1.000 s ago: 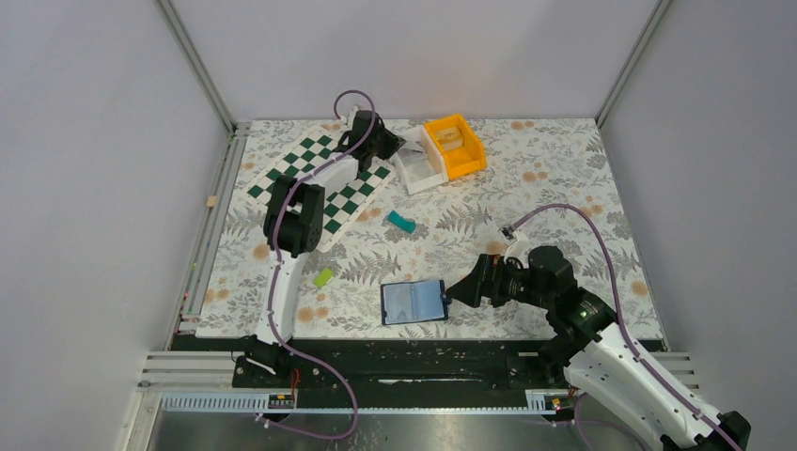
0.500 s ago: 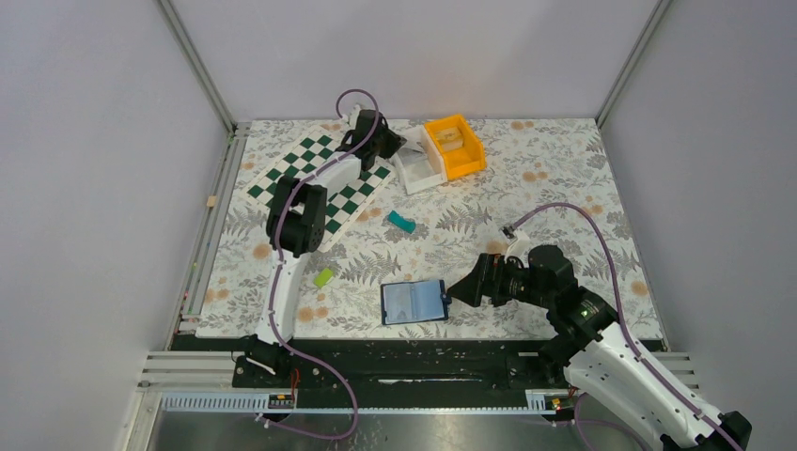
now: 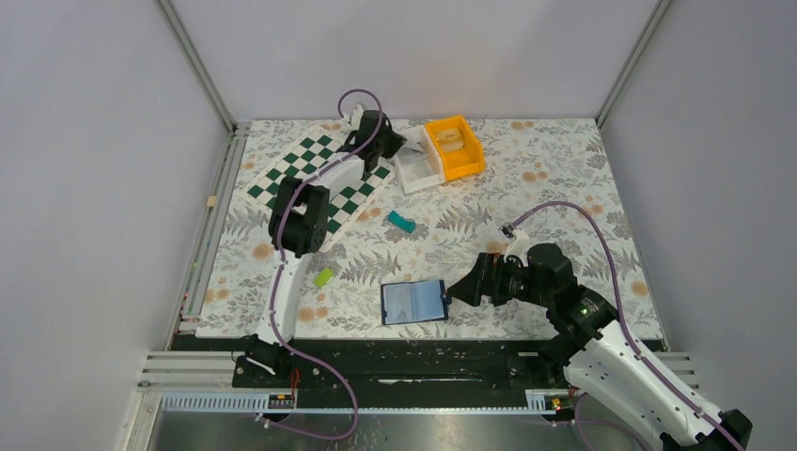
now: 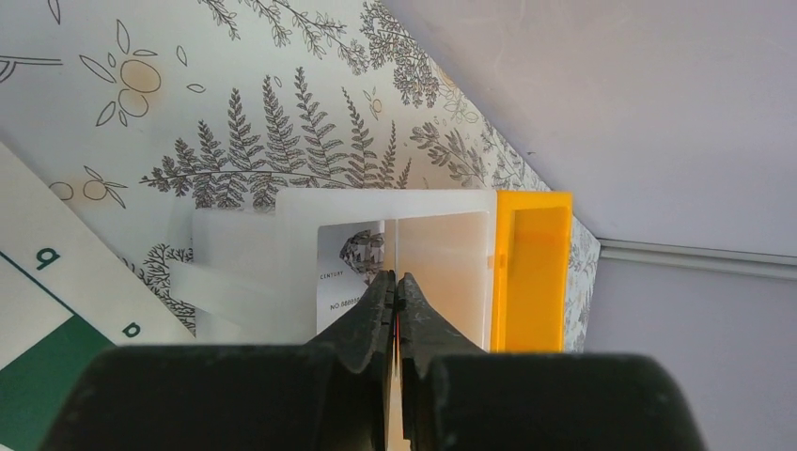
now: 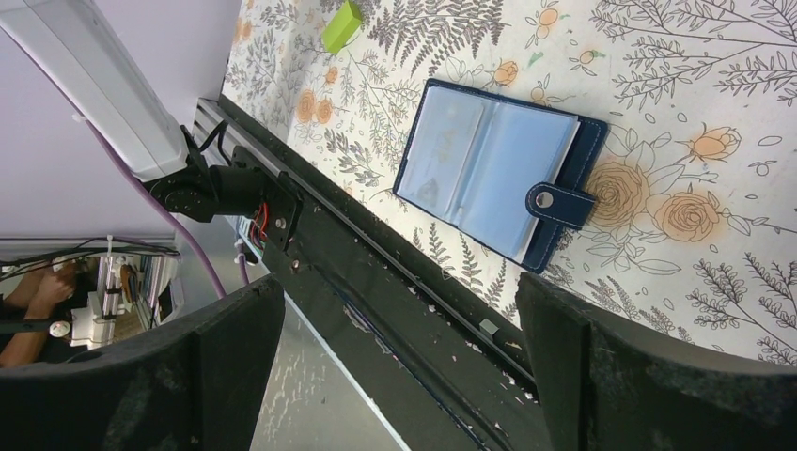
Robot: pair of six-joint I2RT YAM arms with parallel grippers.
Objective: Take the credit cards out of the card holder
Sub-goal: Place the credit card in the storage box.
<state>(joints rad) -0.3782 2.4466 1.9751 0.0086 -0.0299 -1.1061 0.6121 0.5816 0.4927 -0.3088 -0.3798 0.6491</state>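
Open card holder (image 3: 414, 302) lay near the front edge of a fern-printed cloth (image 3: 564, 188); right gripper (image 3: 461, 289) hung spread beside its snap tab (image 5: 561, 200); left gripper (image 4: 396, 280), pressed together, hovered over a white bin (image 4: 235, 235) holding one credit card (image 4: 350, 268); next seemingly called for letting the left gripper's card drop into the bin; grey walls (image 3: 423, 56) around.

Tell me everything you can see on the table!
Wallet: one, navy, lying open near the front edge.
Card: one showing, whitish, in the white bin.
White bin: one, far side.
Orange bin: one, right beside the white bin.
Teal block: one, mid-table.
Green block: one, near left.
Chessboard: one, green and white, far left.
Cloth: one, flowery, covering the table.
Left gripper: black, shut, over the white bin.
Right gripper: black, open, just right of the wallet.
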